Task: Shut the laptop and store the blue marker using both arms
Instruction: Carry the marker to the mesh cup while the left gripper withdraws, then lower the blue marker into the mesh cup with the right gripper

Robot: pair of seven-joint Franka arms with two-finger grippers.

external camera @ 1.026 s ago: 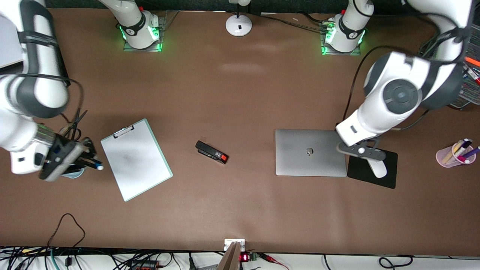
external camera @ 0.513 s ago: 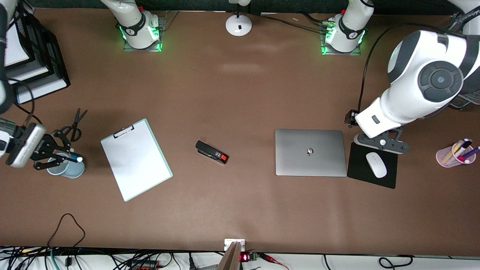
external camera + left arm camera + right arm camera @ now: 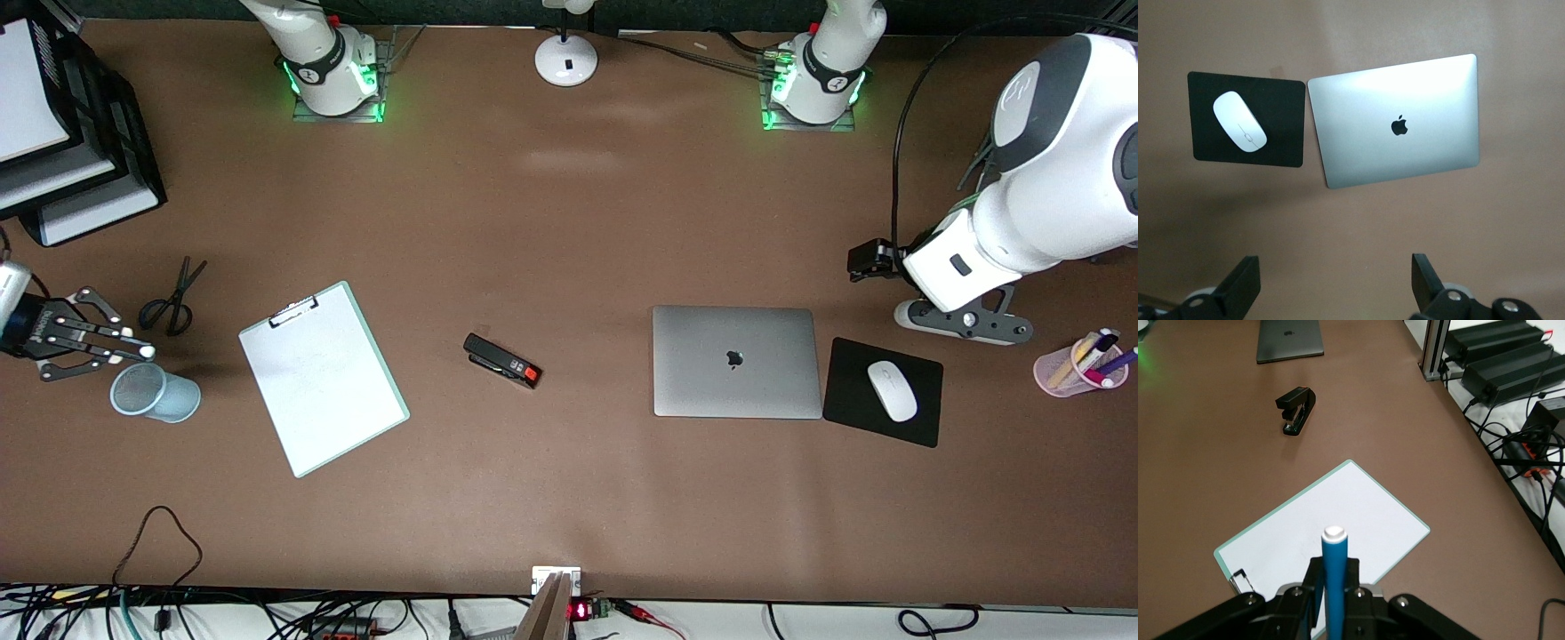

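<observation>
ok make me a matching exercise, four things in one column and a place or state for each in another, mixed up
Things:
1. laptop
2. blue marker
3. white mouse
4. left pincer

Place or state:
a. on the black mouse pad
b. open and holding nothing
c. lid closed, logo up
d. gripped in the shut right pincer, beside the mesh cup

Pairs: 1-c, 2-d, 3-a, 4-b
</observation>
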